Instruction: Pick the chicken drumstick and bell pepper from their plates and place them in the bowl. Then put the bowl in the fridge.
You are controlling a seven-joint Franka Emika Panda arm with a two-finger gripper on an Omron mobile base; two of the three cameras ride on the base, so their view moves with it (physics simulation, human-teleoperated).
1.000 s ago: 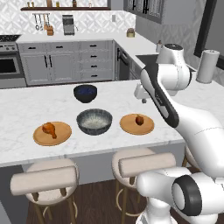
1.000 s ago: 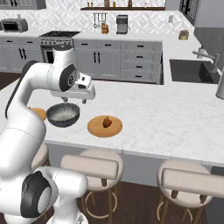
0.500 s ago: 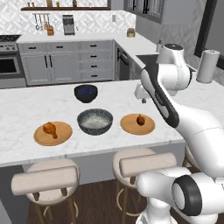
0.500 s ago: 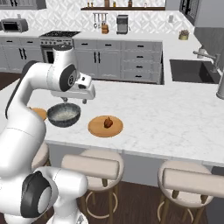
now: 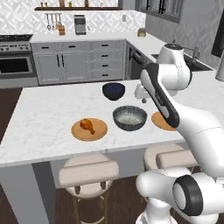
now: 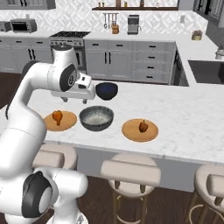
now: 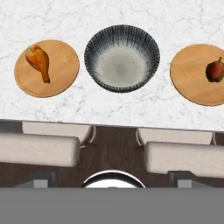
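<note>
Hand view: pincer [image 6: 78,91] spread wide short of the bowl [image 7: 122,57], drumstick [image 7: 39,61] left, pepper [image 7: 215,71] right.

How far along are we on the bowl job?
Nothing is done yet: the drumstick and pepper lie on their plates and the bowl is empty. The end effector is open above the counter, holding nothing. Both picks and the fridge step remain.
</note>
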